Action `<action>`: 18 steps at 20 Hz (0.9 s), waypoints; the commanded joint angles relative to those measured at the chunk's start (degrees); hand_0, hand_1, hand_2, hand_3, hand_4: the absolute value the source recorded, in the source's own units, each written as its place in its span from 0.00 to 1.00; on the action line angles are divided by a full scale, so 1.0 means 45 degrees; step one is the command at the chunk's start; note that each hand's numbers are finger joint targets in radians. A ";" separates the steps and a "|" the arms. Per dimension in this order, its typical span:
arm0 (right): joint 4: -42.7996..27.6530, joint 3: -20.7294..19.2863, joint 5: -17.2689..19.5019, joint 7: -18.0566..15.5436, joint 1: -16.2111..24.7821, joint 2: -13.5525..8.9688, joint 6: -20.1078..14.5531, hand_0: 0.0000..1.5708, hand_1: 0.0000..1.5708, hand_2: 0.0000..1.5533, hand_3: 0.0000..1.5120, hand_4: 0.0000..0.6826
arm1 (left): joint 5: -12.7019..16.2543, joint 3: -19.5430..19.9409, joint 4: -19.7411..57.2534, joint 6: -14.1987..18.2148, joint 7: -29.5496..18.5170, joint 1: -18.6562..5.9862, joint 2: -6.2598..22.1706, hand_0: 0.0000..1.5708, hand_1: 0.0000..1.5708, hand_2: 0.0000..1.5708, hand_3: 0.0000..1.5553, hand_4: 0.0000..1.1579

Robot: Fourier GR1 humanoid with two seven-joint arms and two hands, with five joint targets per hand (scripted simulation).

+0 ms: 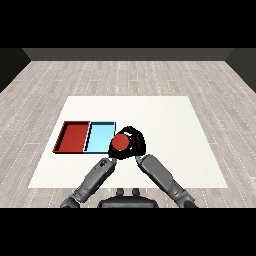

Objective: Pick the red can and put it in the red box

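Red can (120, 143) held just off light blue tray's (100, 137) right edge, above white table (170, 130). R hand (136, 141) curled round it from 3 o'clock. L hand (113, 155) at can's 7 o'clock, fingers can't tell. Red tray (72, 136) at 9 o'clock, touching blue tray.

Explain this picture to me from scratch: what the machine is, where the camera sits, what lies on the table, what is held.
This is a humanoid robot seen from its own head, looking down across a white table. Two grey forearms come in from the lower corners, each ending in a black hand. The right hand is curled round a red can, seen from above. The left hand sits close beside the can; its fingers are hidden. To the left lie two trays side by side: a red tray, then a light blue tray. The can is not yet in the red tray.
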 commanded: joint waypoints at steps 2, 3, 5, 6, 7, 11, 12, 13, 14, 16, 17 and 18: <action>-0.0106 -0.0744 -0.0304 0.0570 0.0120 0.0018 0.0858 0.92 0.92 0.89 0.89 0.60 | 0.0060 0.0376 -0.0239 -0.0061 -0.1068 -0.0211 -0.0047 1.00 1.00 1.00 0.96 0.99; -0.0485 -0.0467 0.0068 0.0676 0.0446 -0.0183 0.0654 0.79 0.79 0.80 0.76 0.00 | -0.0055 0.0828 -0.1008 -0.0659 -0.0476 -0.0107 0.0654 1.00 1.00 1.00 0.97 0.99; 0.0068 -0.0248 0.0694 0.1301 0.0192 0.0013 0.0257 0.00 0.00 0.00 0.00 0.00 | 0.0295 0.0163 -0.0446 0.0159 -0.1204 -0.0122 -0.0043 1.00 1.00 1.00 0.97 0.99; 0.0056 -0.0294 0.0912 0.1452 0.0228 0.0070 0.0308 0.00 0.00 0.00 0.00 0.00 | 0.0327 0.0139 -0.0422 0.0171 -0.1246 -0.0128 -0.0044 1.00 1.00 1.00 0.97 0.99; 0.0046 -0.0312 0.1075 0.1578 0.0250 0.0089 0.0335 0.00 0.00 0.00 0.00 0.00 | 0.0353 0.0122 -0.0402 0.0180 -0.1276 -0.0135 -0.0044 1.00 1.00 1.00 0.97 0.99; -0.0378 -0.0800 0.1256 0.1737 0.0925 -0.0413 0.1286 0.00 0.00 0.00 0.00 0.00 | 0.0088 0.0272 -0.0254 0.0395 -0.1244 -0.0134 -0.0043 1.00 1.00 1.00 0.97 0.99; 0.0162 -0.0190 0.0847 0.1554 0.0471 0.0087 0.0509 0.00 0.00 0.00 0.00 0.00 | 0.1120 0.0250 0.1296 0.0270 -0.2220 -0.1044 -0.0044 1.00 1.00 1.00 0.97 0.99; 0.0564 -0.0543 0.0748 0.1262 0.0142 0.0088 0.0648 0.00 0.00 0.00 0.00 0.00 | -0.0097 0.0953 0.0367 -0.0220 -0.1370 -0.0368 0.0040 1.00 1.00 1.00 0.97 0.98; 0.0688 -0.0103 0.0384 0.0890 0.0248 0.0090 0.0215 0.00 0.00 0.00 0.00 0.00 | -0.0451 0.0109 -0.0819 0.0491 -0.1128 0.0929 -0.0023 1.00 1.00 1.00 0.97 0.98; 0.1204 -0.0348 0.0459 0.1122 -0.0293 0.0092 0.0153 0.00 0.00 0.00 0.00 0.00 | -0.0001 0.0112 -0.0813 0.0845 -0.0549 -0.0184 -0.0045 1.00 1.00 1.00 0.96 0.98; 0.0354 -0.0667 0.0939 0.2146 -0.0173 0.0093 0.0109 0.00 0.00 0.00 0.00 0.00 | -0.0435 0.0108 -0.1387 0.0866 -0.0524 0.0369 -0.0044 1.00 1.00 1.00 0.96 0.98; -0.0585 -0.0868 0.1190 0.1870 0.0978 -0.0409 0.0913 0.00 0.00 0.00 0.00 0.00 | 0.0418 -0.0498 -0.0621 0.1338 -0.1218 -0.0254 -0.0044 1.00 1.00 1.00 0.96 0.98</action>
